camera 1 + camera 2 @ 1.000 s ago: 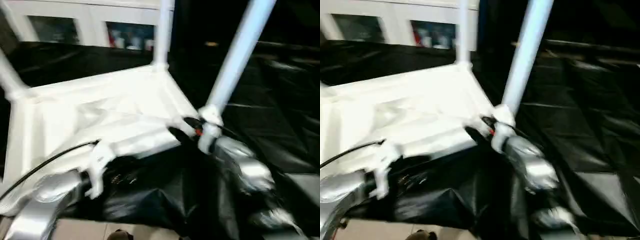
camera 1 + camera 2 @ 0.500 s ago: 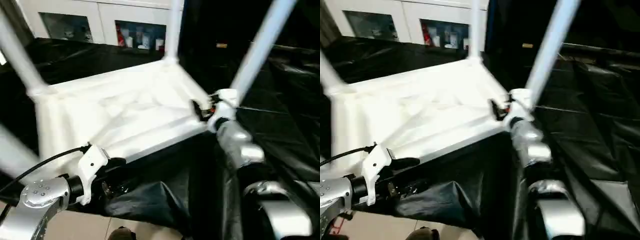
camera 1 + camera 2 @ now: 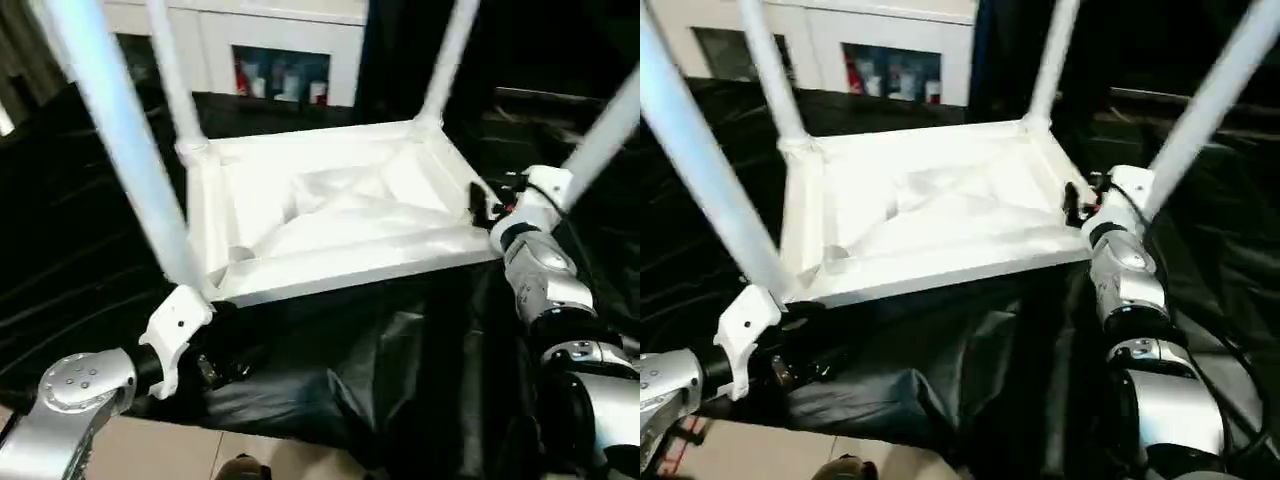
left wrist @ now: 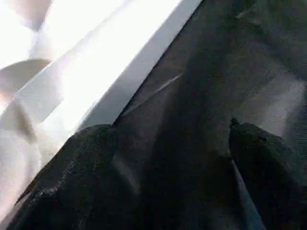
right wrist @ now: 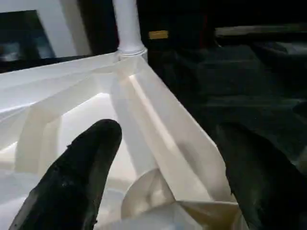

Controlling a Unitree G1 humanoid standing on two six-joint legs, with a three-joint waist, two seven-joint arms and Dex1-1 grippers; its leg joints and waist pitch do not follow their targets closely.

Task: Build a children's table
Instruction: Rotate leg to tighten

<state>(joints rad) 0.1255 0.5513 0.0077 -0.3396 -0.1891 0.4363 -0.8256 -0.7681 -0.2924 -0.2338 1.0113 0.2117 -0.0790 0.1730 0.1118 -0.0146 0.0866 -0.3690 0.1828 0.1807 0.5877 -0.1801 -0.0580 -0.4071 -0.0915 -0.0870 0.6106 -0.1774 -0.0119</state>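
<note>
The black-draped work table [image 3: 80,250] fills most of the frame, and on it the children's table lies upside down: its white tabletop [image 3: 330,215] sits at center frame, ribbed underside up, with four legs seated in the corner sockets and rising past the top edge. The near-left leg [image 3: 115,140] crosses the upper left of the frame, the far-left leg [image 3: 172,75] and far-right leg [image 3: 445,60] stand behind it, and the near-right leg [image 3: 605,140] slants off at the right edge. I judge the assembly light, stiff and smooth, so it can slide on the drape. The rim wall beside a corner socket offers the firmest hold; a leg taken high up would lever in its socket. My right gripper [image 5: 163,177] straddles the near-right corner with the rim wall between its widely spread fingers [image 5: 81,167]; I cannot tell whether they bear on it. My left gripper [image 4: 172,177] sits at lower left near the near-left corner, jaws wide and empty over the drape. Against the frame a second ago, the tabletop has swung round toward center and the left jaws have widened.
</note>
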